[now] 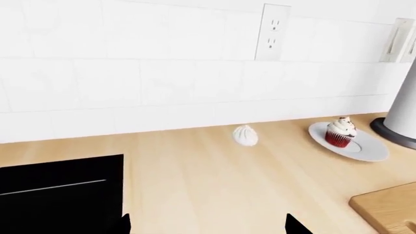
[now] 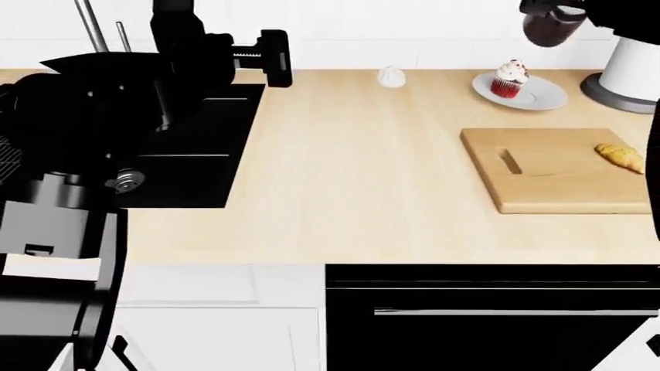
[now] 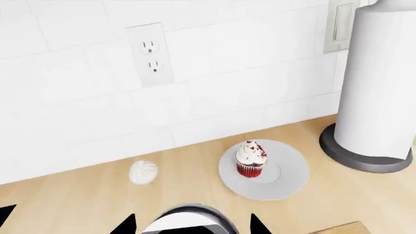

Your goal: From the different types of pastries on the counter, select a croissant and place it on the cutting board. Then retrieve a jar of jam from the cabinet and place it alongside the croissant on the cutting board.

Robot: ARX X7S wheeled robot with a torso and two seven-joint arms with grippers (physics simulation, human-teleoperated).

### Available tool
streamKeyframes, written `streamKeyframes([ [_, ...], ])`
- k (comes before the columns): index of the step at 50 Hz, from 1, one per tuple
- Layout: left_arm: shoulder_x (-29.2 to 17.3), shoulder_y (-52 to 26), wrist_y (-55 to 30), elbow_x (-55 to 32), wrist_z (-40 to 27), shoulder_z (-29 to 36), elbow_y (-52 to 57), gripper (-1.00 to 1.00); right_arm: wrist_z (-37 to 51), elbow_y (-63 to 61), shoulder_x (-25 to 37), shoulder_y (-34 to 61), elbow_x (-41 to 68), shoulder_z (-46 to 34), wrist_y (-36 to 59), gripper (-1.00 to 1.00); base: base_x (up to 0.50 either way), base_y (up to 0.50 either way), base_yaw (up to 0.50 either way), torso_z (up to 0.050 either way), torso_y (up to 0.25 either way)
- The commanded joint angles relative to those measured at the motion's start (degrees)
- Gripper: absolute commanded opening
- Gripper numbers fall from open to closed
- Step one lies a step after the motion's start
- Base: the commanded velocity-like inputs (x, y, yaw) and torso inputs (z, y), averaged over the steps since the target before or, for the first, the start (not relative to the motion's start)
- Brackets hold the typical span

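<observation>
The croissant point(image 2: 619, 157) lies on the right end of the cutting board point(image 2: 546, 182), whose handle slot faces left. On the counter point(image 2: 361, 170), a red-cased cupcake point(image 2: 511, 79) stands on a plate near the wall and a white bun point(image 2: 391, 76) sits to its left. My right gripper point(image 3: 192, 227) is raised above the cupcake area, shut on the jar of jam point(image 3: 187, 219). The jar shows as a dark shape point(image 2: 546, 29) in the head view. My left gripper point(image 1: 208, 225) is open and empty above the counter, left of the bun point(image 1: 246, 135).
A paper towel roll point(image 2: 631, 66) on a dark base stands at the back right. A black recessed panel point(image 2: 196, 147) is set in the counter at the left. A wall outlet point(image 3: 151, 54) is above the bun. A black oven front point(image 2: 484, 313) lies below the counter edge.
</observation>
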Motion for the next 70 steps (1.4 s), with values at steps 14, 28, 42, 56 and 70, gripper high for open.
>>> streamKeyframes([
  [14,0.02,-0.05,0.24,-0.41,-0.16,0.27,-0.34,1.0,6.6,-0.03,1.67,-2.61,2.68,1.12,6.19,-1.0,0.0,0.0,0.0,0.001,0.001],
  [28,0.11,-0.16,0.08,-0.79,-0.39,0.37,-0.18,1.0,8.97,-0.03,2.43,-2.4,2.65,2.49,8.82,-1.0,0.0,0.0,0.0,0.0,0.001],
  [42,-0.08,-0.1,0.38,-0.99,-0.39,0.44,-0.53,1.0,10.36,-0.02,2.43,-3.74,2.8,4.33,8.8,-1.0,0.0,0.0,0.0,0.001,0.0],
  [56,-0.13,-0.02,0.4,-1.23,-0.58,0.62,-0.44,1.0,11.46,-0.02,2.71,-5.56,2.57,5.9,10.26,-1.0,0.0,0.0,0.0,0.0,0.001],
  [70,-0.18,-0.51,0.4,-1.54,-0.68,0.62,-0.62,1.0,10.56,-0.02,2.8,-3.94,1.81,2.79,16.21,-1.0,0.0,0.0,0.0,0.0,0.001],
])
